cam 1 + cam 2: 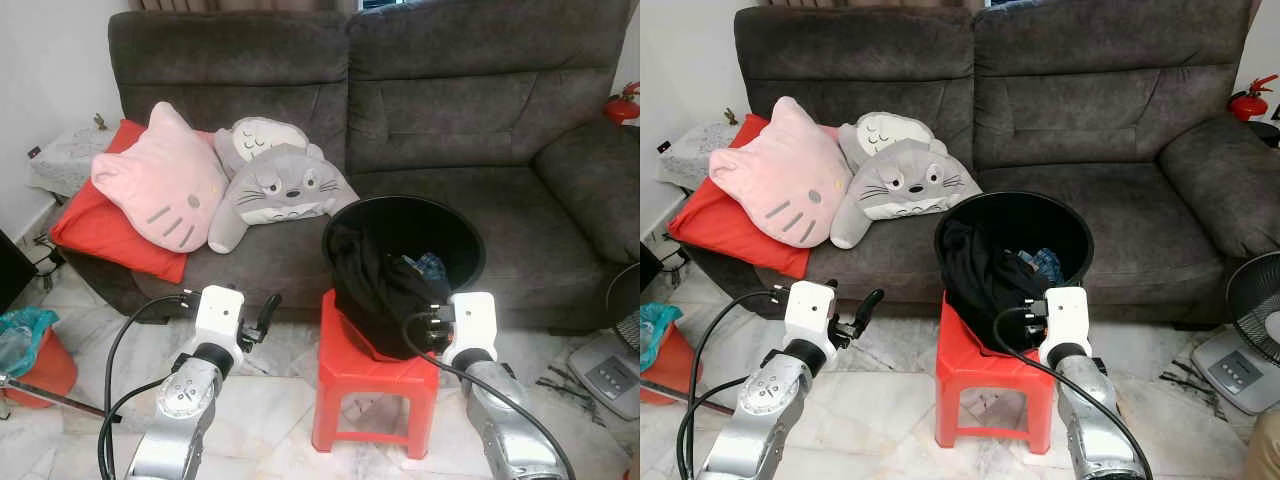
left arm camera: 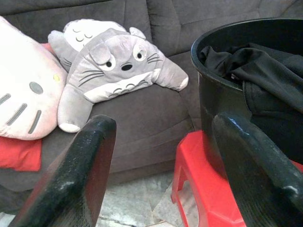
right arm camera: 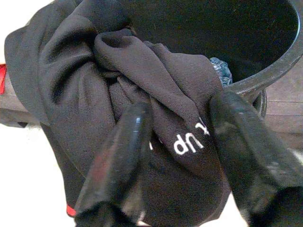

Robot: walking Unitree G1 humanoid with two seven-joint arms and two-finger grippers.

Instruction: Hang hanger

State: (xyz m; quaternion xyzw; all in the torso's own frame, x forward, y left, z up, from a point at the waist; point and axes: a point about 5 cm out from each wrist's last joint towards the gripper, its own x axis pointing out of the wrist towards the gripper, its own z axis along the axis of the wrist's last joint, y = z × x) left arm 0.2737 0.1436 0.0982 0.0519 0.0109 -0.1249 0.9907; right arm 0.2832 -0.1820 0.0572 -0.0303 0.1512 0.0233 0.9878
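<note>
Nearest, the right pincer, fingers apart, straddles a fold of the black printed garment draped over the 7 o'clock rim of the round black plastic bucket. The left pincer hangs spread and empty at the bucket's 9 o'clock. The bucket stands on a red plastic stool. Beyond lies a grey fabric sofa with a grey plush cushion. I cannot tell where any hanger is.

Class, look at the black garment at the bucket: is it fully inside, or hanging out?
Hanging out. The black garment drapes over the black bucket's front rim and down toward the red stool; the right gripper is open around its folds.
</note>
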